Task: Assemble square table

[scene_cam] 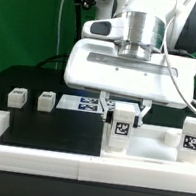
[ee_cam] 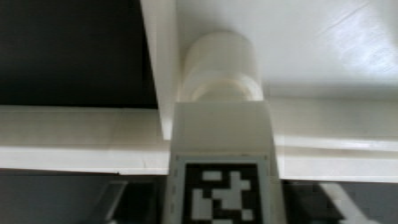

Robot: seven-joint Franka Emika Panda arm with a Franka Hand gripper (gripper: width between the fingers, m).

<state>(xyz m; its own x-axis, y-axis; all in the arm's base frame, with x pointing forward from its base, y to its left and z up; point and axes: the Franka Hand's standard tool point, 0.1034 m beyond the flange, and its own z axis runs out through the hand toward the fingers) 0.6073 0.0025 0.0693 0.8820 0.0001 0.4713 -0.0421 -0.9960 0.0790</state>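
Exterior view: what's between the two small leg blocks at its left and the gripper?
The marker board, flat on the dark table; only the exterior view shows it.

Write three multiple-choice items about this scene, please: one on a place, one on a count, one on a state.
1. Where is the middle leg block?
A. between the fingers
B. above them
C. far away from them

2. How many tagged leg blocks show in the exterior view?
A. two
B. four
C. six

3. How does the right leg block stand?
A. lying on its side
B. leaning steeply
C. upright

Answers:
1 A: one finger shows on each side of it.
2 B: the left leg blocks make two, and the middle and right ones make four.
3 C: it looks taller than wide, with its tag facing the camera.
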